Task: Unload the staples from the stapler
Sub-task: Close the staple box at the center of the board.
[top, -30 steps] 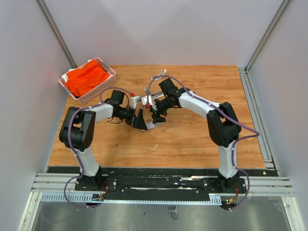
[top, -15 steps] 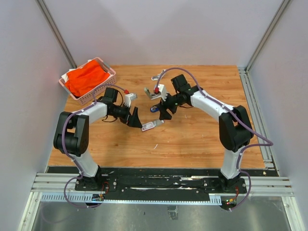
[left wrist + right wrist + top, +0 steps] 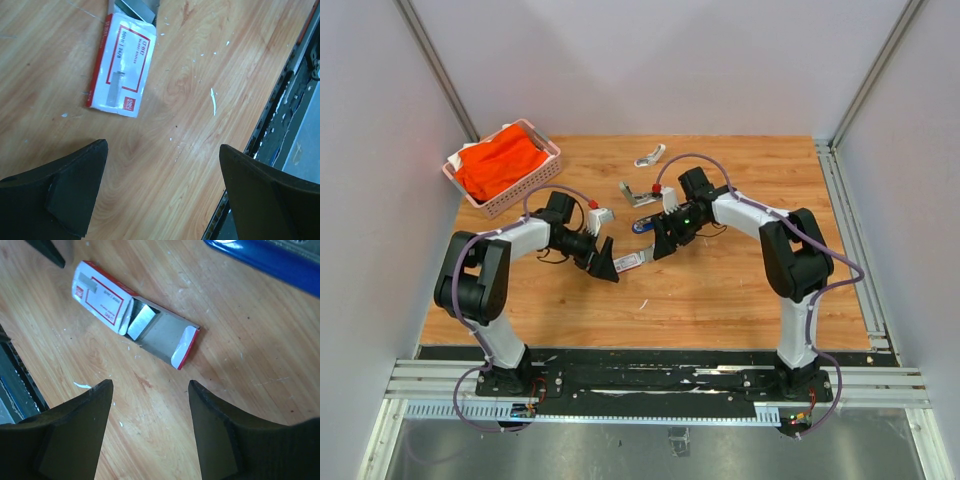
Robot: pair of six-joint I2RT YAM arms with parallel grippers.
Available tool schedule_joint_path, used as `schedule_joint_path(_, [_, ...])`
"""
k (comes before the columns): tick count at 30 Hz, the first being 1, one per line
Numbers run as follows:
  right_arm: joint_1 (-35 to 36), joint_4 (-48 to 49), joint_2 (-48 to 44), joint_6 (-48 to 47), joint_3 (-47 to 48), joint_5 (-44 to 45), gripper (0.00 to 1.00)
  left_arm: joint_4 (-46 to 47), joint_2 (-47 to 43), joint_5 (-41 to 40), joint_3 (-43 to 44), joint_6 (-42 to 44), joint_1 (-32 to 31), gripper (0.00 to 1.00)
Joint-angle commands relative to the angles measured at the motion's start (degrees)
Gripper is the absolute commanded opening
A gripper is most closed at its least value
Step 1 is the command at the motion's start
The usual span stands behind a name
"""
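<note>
Obs: your right claw (image 3: pixel 150 385) hangs low over the tabletop (image 3: pixel 720 300). Its fingers are set moderately apart, with only bare wood between them. It holds nothing.

Obs: your left claw (image 3: pixel 163 147) is spread wide and also holds nothing.

Obs: the stapler (image 3: pixel 270 262) lies flat on the tabletop near the middle, just beyond the right claw's fingertips. In the right wrist view only its blue body shows, cutting across the top right corner. The overhead view shows only a short blue stretch beside the right wrist; the arm hides the rest.

Obs: the staple box (image 3: pixel 102 297), white with a red border, lies between the 2 claws with its tray slid out. A grey block (image 3: pixel 140 321) sits in the tray mouth. I cannot tell whether it is a strip of staples. No staples show at the stapler itself.

Key relation: the stapler lies ahead of the right claw and off to one side of its centre line. Its long axis runs slantwise across the claw's gap, not along it. The right arm is clearly the nearer. The left claw has the box between it and the stapler.

Judgement: use the right arm, moving it forward and sideways. Turn the claw to bring the fingers astride the slim body, so they close across its width.
</note>
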Motion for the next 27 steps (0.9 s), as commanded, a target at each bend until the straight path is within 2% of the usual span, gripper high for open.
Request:
schedule_joint_path(1, [-0.4, 0.7, 2.4, 5.9, 0.9, 0.3, 0.63, 0.6, 1.7, 0.0, 0.7, -0.1, -2.1, 0.98])
schedule_joint_path(17, [-1.3, 4.7, 6.3, 10.0, 2.1, 0.8, 0.61, 2.8, 4.6, -0.8, 1.5, -1.7, -4.3, 0.98])
schedule_joint_path(27, [-1.0, 6.6, 6.3, 11.3, 0.6, -1.9, 0.6, 3.4, 4.7, -0.5, 1.2, -2.5, -5.3, 0.98])
